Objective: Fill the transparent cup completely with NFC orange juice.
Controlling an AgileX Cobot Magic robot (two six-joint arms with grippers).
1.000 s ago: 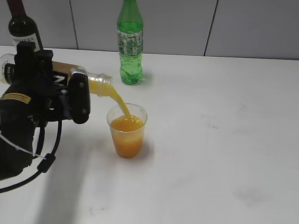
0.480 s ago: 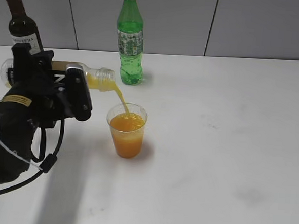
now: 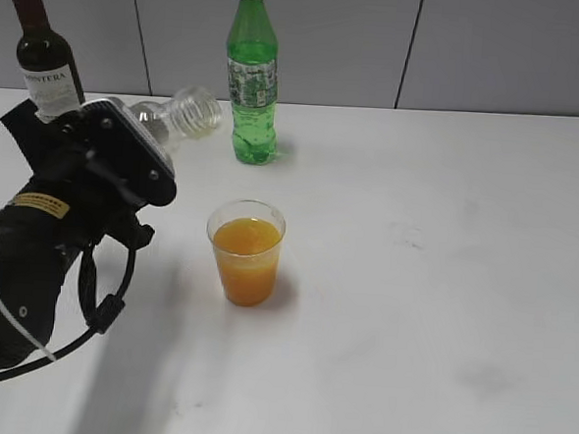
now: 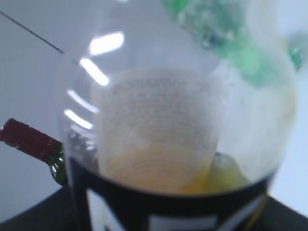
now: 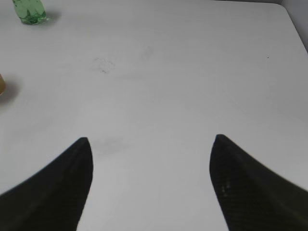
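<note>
The transparent cup [image 3: 246, 251] stands on the white table, filled with opaque orange juice to a little below its rim. My left gripper [image 3: 126, 158] is shut on the small clear NFC bottle [image 3: 183, 115], which is tilted mouth-up and to the right, well left of and above the cup. In the left wrist view the bottle [image 4: 168, 144] fills the frame, nearly empty, with a little orange juice pooled low by its black label. My right gripper [image 5: 150, 144] is open and empty over bare table; it does not show in the exterior view.
A green soda bottle [image 3: 252, 77] stands behind the cup near the back wall. A dark wine bottle [image 3: 46, 53] stands at the back left, just behind my left arm. The green bottle's base [image 5: 30, 11] shows at the right wrist view's top left.
The pouring stream has stopped. My left gripper has rotated the bottle from mouth-down over the cup to mouth-up. The juice level in the cup rose.
</note>
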